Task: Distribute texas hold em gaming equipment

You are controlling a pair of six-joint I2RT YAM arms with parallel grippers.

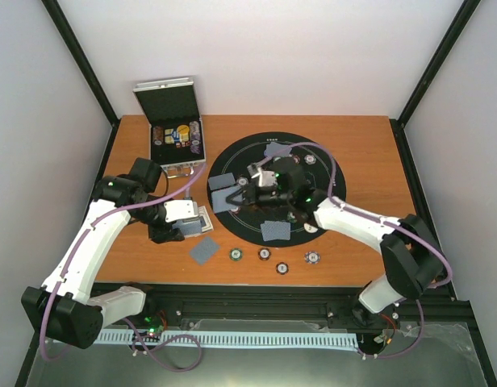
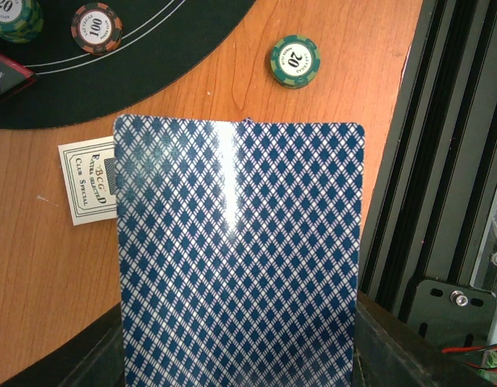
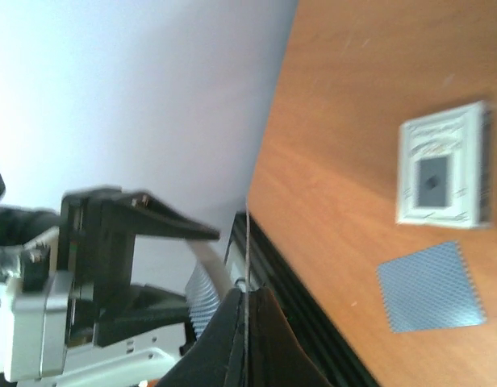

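Sticking straight out of the L claw point(image 1: 182, 222), the blue-backed deck point(image 2: 240, 258) fills the L wrist frame, long axis up-frame, gripped by its long sides. Upper left of it lies the black mat point(image 2: 111, 85), so next deal prob swings that way. R claw point(image 3: 244, 339) closed on a card point(image 3: 247, 242), seen edge-on.

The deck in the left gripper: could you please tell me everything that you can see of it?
The deck shows its back: a blue-and-white diamond lattice, rounded corners, glossy with a streak of glare down the middle. It faces the wrist camera flat-on, its near end clamped in the partly open left gripper, dark fingers at either side. Its cards lie one against another; it hides part of a card box on the wooden table.
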